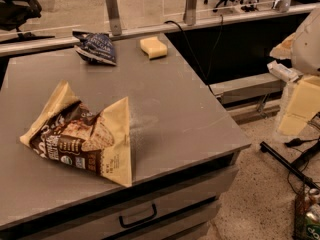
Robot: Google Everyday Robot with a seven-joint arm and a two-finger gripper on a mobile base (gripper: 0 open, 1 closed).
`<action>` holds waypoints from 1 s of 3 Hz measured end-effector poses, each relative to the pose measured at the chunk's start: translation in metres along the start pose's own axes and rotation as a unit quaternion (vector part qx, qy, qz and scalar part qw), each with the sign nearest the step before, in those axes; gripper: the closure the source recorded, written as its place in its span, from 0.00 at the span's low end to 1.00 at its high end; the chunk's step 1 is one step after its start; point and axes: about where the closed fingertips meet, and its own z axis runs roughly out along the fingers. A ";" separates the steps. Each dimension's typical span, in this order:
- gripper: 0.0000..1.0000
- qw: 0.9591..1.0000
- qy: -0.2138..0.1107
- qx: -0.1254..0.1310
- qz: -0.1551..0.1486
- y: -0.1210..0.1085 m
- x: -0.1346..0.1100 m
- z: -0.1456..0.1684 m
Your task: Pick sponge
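Note:
The sponge (153, 47) is a small pale yellow foam block lying flat at the far edge of the grey table (175, 114), near its back right corner. My gripper (299, 104) hangs at the right edge of the view, off the table and over the floor. It is well to the right of the sponge and nearer the camera. It holds nothing that I can see.
A dark blue snack bag (95, 48) lies left of the sponge. A large tan-and-brown snack bag (82, 136) lies at the front left. A glass partition with metal posts (190, 4) runs behind the table. A black cable (200, 49) drops off the back right corner. Cables lie on the floor (295, 169).

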 end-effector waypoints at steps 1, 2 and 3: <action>0.00 1.000 0.000 0.000 0.000 0.000 0.000 0.000; 0.00 0.998 -0.048 0.034 -0.009 -0.032 -0.008 -0.001; 0.00 0.990 -0.120 0.075 -0.014 -0.101 -0.031 0.005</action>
